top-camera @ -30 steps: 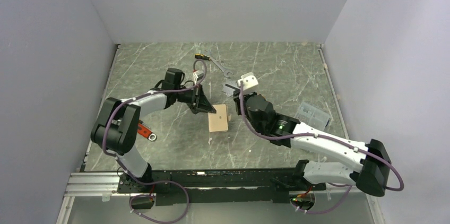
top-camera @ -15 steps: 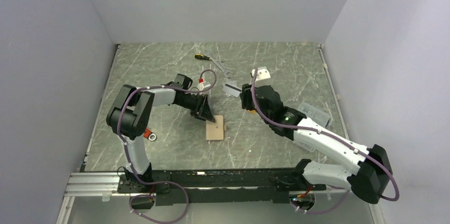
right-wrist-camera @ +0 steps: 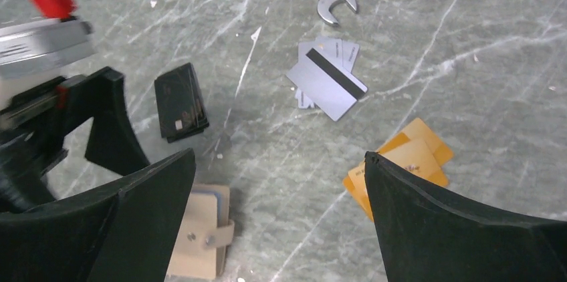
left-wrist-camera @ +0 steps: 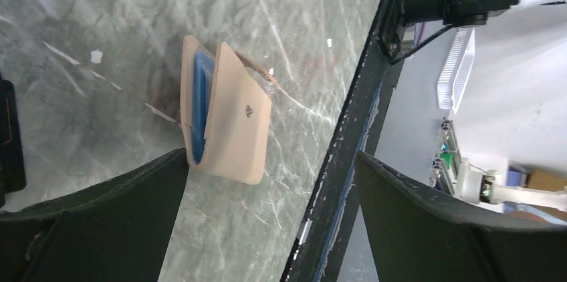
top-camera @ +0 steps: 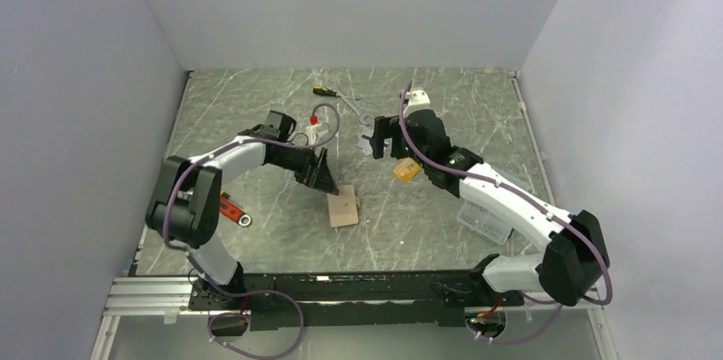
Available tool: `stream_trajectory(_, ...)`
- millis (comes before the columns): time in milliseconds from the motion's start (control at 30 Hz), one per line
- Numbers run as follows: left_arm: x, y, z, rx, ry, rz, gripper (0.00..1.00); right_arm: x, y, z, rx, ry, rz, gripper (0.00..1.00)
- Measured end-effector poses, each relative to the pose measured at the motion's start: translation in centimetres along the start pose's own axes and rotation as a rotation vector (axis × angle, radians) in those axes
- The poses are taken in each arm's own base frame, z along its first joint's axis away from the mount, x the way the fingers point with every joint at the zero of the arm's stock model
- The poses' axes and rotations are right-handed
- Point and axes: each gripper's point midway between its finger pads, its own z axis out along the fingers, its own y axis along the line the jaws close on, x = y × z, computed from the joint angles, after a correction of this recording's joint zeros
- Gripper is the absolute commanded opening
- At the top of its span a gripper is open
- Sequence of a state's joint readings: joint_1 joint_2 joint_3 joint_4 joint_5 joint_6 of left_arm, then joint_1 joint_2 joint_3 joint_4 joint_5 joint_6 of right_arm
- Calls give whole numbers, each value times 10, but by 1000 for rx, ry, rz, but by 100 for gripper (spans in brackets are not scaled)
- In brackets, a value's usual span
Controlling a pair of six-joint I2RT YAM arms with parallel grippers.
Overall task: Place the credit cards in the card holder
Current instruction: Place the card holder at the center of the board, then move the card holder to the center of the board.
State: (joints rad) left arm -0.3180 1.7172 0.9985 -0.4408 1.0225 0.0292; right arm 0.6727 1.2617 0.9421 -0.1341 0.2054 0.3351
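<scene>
The tan card holder lies free on the table, folded over with a blue panel showing at its edge; its snap tab shows in the right wrist view. My left gripper hangs just behind it, open and empty. Farther back, my right gripper is open and empty above the credit cards. These are silver ones, a fanned orange stack and a black stack.
A wrench and a small screwdriver lie at the back. A clear plastic box sits under the right forearm. A red-handled tool lies by the left arm. The black front rail runs near the holder.
Both grippers have opened and the left one has let go of the card holder, which now lies a little nearer the front. The right arm has swung back over the loose cards.
</scene>
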Motion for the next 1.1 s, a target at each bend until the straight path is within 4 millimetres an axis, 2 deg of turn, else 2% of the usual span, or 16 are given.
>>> stream_trajectory(200,-29,-35,-41,-28,-80,184,99,-15,-10,31,-14,46,98,100)
stream_trajectory(267,-40,-45,-55,-46,-110,256,99,-13,-11,42,-30,73,113,97)
stream_trajectory(367,-48,-49,-69,-82,-130,330,99,-5,-6,58,-61,121,121,90)
stream_trajectory(467,-48,-41,-77,-115,-133,348,99,5,7,71,-97,168,111,87)
stream_trajectory(533,-49,-27,-89,-154,-153,326,99,8,19,80,-110,188,85,86)
stream_trajectory(633,-55,0,-118,-219,-208,261,99,14,54,94,-149,201,9,86)
stream_trajectory(700,-63,18,-138,-259,-249,224,99,30,83,98,-184,222,-56,86)
stream_trajectory(733,-65,27,-148,-283,-270,206,99,44,98,97,-204,242,-95,84)
stream_trajectory(833,-64,39,-160,-327,-286,182,99,82,127,91,-247,302,-186,80)
stream_trajectory(967,-65,41,-162,-349,-278,179,99,114,139,87,-271,353,-262,75)
stream_trajectory(1100,-70,42,-167,-383,-277,192,99,137,134,90,-253,389,-313,74)
